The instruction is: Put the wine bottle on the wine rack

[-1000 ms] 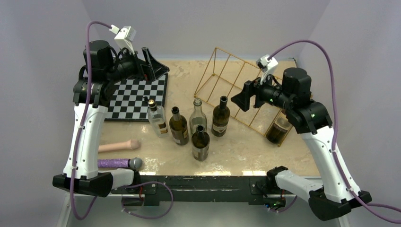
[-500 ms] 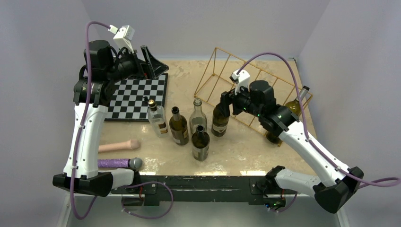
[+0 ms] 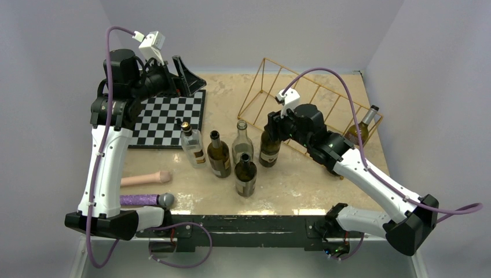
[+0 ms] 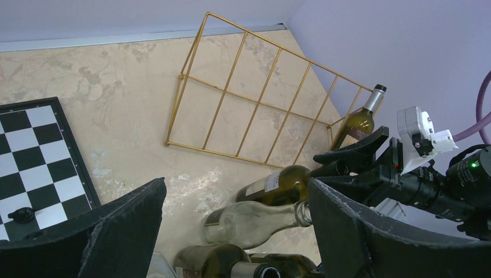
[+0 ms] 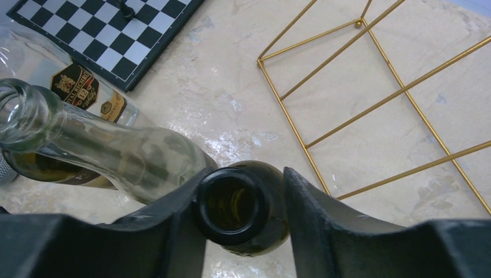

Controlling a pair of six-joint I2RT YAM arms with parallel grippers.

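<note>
A dark green wine bottle point(image 3: 269, 147) stands upright just in front of the gold wire wine rack point(image 3: 250, 87). My right gripper point(image 3: 272, 124) is lowered over its top. In the right wrist view the fingers straddle the open neck point(image 5: 255, 240) of that bottle: the left finger touches the rim, while a narrow gap remains at the right finger, so the right gripper point(image 5: 242, 220) is still closing. A pale green capped bottle point(image 3: 360, 126) lies in the rack's right end. My left gripper point(image 3: 188, 75) hangs open and empty above the chessboard's far corner.
A clear bottle point(image 3: 242, 142), two dark bottles point(image 3: 219, 155) point(image 3: 245, 174) and a labelled spirit bottle point(image 3: 192, 145) crowd close to the left of the one being grasped. The chessboard point(image 3: 165, 119) lies at the left. A beige handle point(image 3: 145, 178) and a purple microphone point(image 3: 147, 200) lie near the front left.
My right arm has swung left from the rack and come down over the dark bottle's neck, its jaws narrowing around it. The left arm has stayed still.
</note>
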